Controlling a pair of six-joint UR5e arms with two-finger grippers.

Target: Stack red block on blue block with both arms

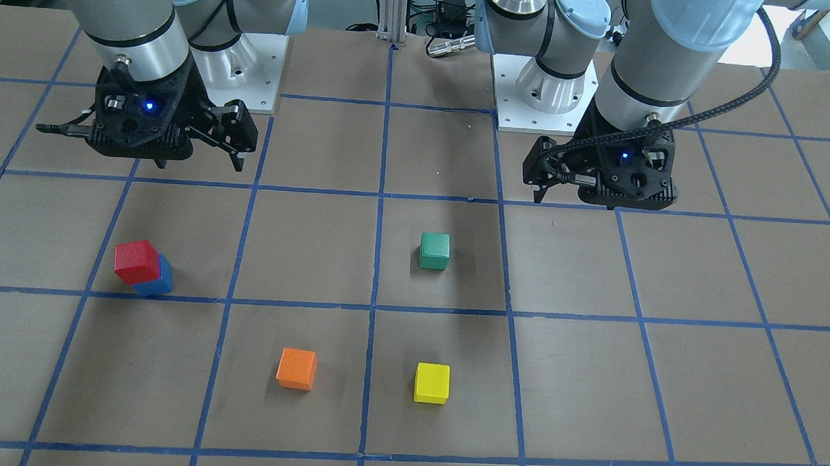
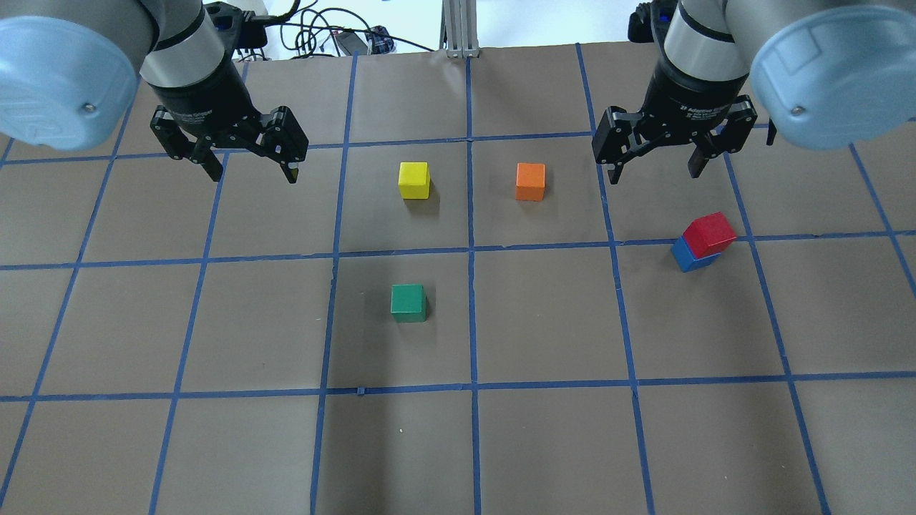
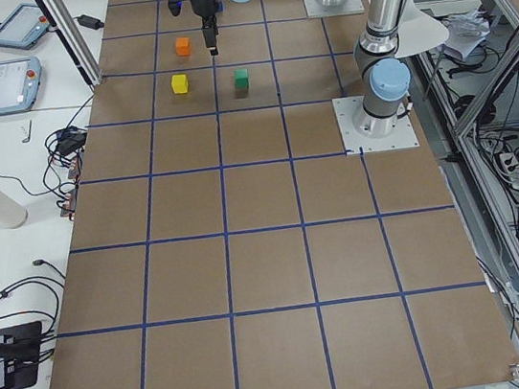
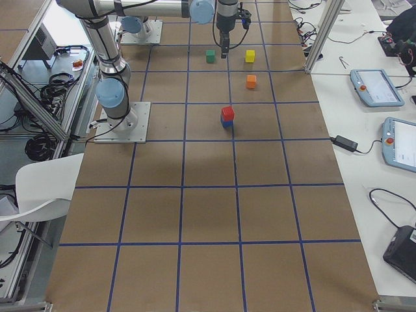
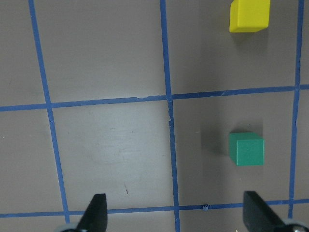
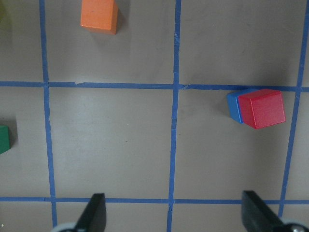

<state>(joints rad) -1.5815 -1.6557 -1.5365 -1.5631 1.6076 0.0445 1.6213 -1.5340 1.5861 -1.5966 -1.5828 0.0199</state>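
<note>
The red block point(image 2: 709, 234) sits on top of the blue block point(image 2: 685, 256), turned a little and offset so a blue corner shows. The stack also shows in the front view, red block point(image 1: 136, 261) on blue block point(image 1: 157, 283), and in the right wrist view, red block point(image 6: 261, 108) over blue block point(image 6: 234, 106). My right gripper point(image 2: 655, 174) is open and empty, raised above the table, beyond the stack and apart from it. My left gripper point(image 2: 253, 175) is open and empty, raised on the other side of the table.
A green block point(image 2: 408, 302), a yellow block point(image 2: 414, 179) and an orange block point(image 2: 530, 181) stand singly near the middle of the brown table with blue tape grid lines point(image 2: 472, 257). The two arm bases point(image 1: 547, 92) stand at the robot's edge.
</note>
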